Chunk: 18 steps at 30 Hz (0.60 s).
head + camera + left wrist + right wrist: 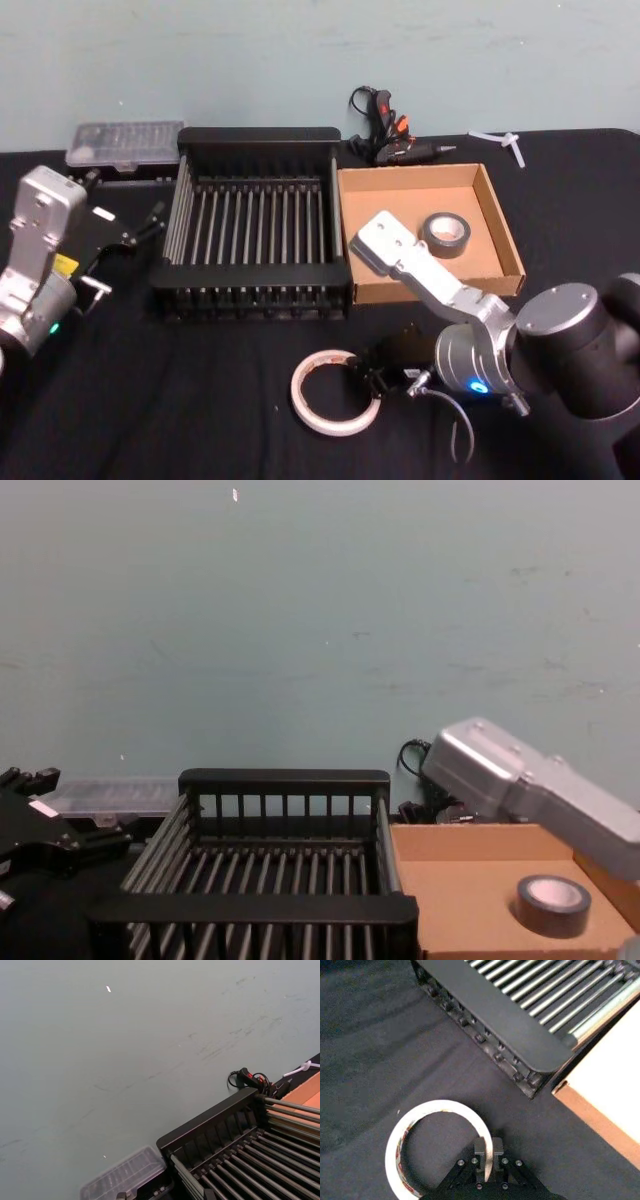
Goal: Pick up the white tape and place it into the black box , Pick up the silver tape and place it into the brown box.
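Observation:
The white tape (pixel 325 425) lies flat on the black cloth in front of the black box (pixel 262 137). My right gripper (pixel 372 380) is low at the roll's right side. The right wrist view shows the gripper (pixel 488 1152) shut on the white tape (pixel 395 1135), one finger inside the ring and one outside. The silver tape (pixel 445 235) lies flat on the floor of the brown box (pixel 400 200), right of the crate, and stands out in the chest view too (pixel 553 903). My left gripper (pixel 125 250) is parked open at the table's left, beside the crate.
Behind the brown box lies a black glue gun (pixel 390 140) with its cable. A clear plastic case (pixel 125 143) sits behind the crate's left corner, and a small white plastic piece (pixel 505 142) is at the back right. The green wall closes off the table's far edge.

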{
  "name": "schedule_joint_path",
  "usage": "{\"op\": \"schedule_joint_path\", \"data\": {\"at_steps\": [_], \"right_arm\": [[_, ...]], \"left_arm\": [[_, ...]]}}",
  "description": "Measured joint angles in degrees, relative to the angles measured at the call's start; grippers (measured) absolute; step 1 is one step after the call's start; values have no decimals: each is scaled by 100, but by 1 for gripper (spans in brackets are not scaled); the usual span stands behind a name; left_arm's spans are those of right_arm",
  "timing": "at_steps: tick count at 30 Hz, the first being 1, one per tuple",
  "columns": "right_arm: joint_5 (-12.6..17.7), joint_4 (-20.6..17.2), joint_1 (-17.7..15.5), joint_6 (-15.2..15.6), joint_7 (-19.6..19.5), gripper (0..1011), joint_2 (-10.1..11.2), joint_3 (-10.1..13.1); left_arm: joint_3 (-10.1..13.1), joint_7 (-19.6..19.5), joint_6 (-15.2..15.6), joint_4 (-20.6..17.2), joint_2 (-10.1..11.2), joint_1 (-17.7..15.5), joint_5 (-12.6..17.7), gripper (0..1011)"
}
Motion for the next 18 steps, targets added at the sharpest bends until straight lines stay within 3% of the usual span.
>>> {"op": "schedule_joint_path", "data": {"at_steps": [18], "right_arm": [[273, -798, -152, -206, 106, 95, 272, 283]], "left_arm": [[0, 0, 0, 0, 0, 0, 0, 1001]]}}
